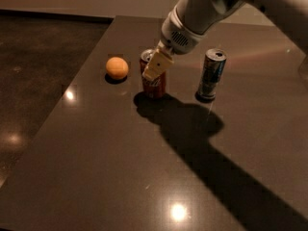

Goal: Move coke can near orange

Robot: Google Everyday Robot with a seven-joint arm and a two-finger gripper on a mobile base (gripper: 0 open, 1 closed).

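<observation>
The coke can (155, 84), short and red with a silver top, stands upright on the dark table (96, 167), a little right of the orange (117, 68). A narrow gap separates them. My gripper (154, 69) reaches down from the upper right and is shut on the can's upper part. One cream fingertip (158, 65) lies across the can's front; the other finger is hidden behind the can. I cannot tell whether the can rests on the table or hangs just above it.
A taller, slimmer silver-and-blue can (211, 75) stands right of the coke can. The table's left edge (57, 105) runs diagonally, with dark floor beyond it. The arm's shadow falls across the table's right half.
</observation>
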